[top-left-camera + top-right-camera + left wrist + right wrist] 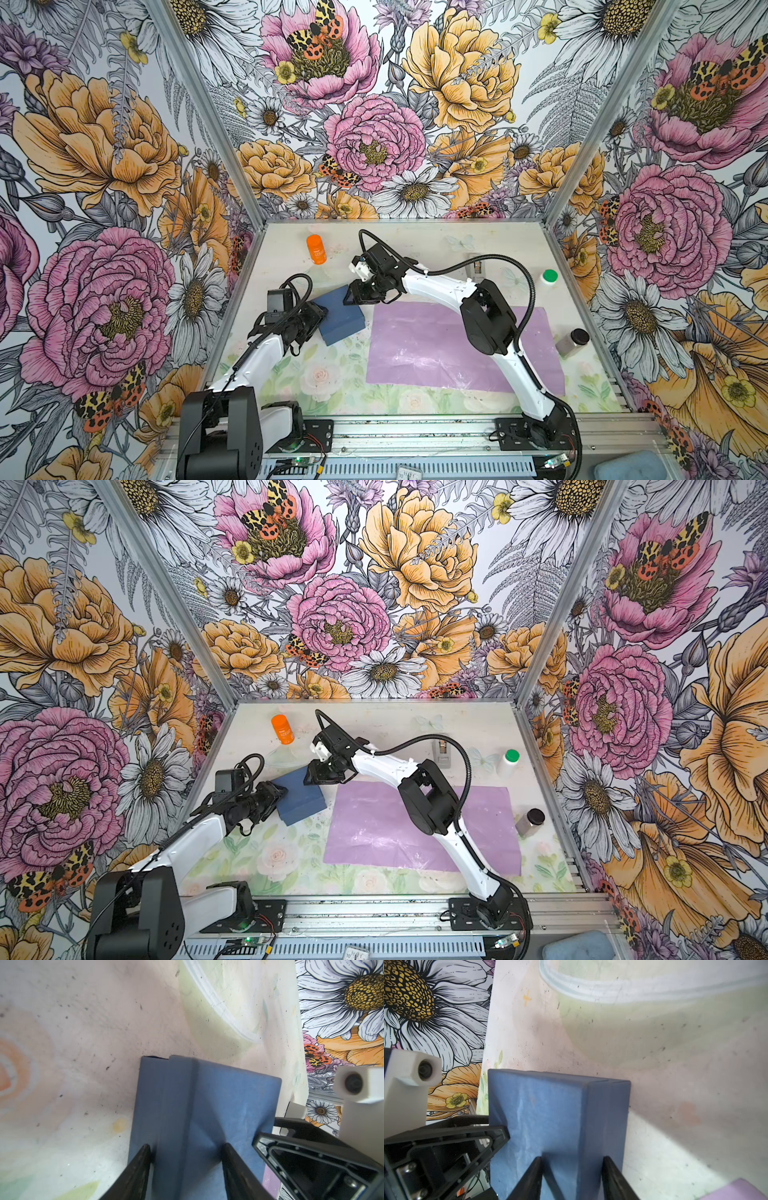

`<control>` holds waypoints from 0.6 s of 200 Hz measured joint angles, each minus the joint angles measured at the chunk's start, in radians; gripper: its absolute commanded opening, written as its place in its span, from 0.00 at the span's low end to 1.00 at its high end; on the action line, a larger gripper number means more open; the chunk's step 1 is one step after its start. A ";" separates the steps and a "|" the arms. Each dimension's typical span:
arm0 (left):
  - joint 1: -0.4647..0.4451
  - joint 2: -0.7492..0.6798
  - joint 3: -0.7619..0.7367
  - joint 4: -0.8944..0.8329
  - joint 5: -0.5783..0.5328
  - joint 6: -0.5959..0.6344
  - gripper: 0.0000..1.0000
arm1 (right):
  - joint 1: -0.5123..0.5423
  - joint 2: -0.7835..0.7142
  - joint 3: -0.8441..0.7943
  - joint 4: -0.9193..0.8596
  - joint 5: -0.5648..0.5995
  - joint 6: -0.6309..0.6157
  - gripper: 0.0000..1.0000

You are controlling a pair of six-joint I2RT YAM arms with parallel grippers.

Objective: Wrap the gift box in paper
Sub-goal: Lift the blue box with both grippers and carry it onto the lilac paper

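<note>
The gift box [340, 316] [301, 796] is a dark blue low box left of the paper, on the floral table. My left gripper [322, 312] [283, 792] is open at its left corner. In the left wrist view the jaws [186, 1147] straddle an edge of the box [207, 1101], one finger on each face. My right gripper [348, 297] [311, 777] reaches across the middle to the box's far right corner. Its jaws [571, 1159] also bracket an edge of the box [550, 1113]. The lilac paper [436, 353] [395, 833] lies flat at centre right, partly under the right arm.
An orange bottle [316, 249] stands at the back left. A grey tape dispenser [478, 266], a white bottle with a green cap [549, 277] and a dark-lidded jar [572, 341] stand along the right side. Floral walls enclose the table on three sides.
</note>
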 measured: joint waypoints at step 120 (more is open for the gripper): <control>-0.113 -0.027 0.095 -0.096 -0.008 -0.018 0.54 | 0.005 -0.199 -0.176 0.034 0.157 0.076 0.44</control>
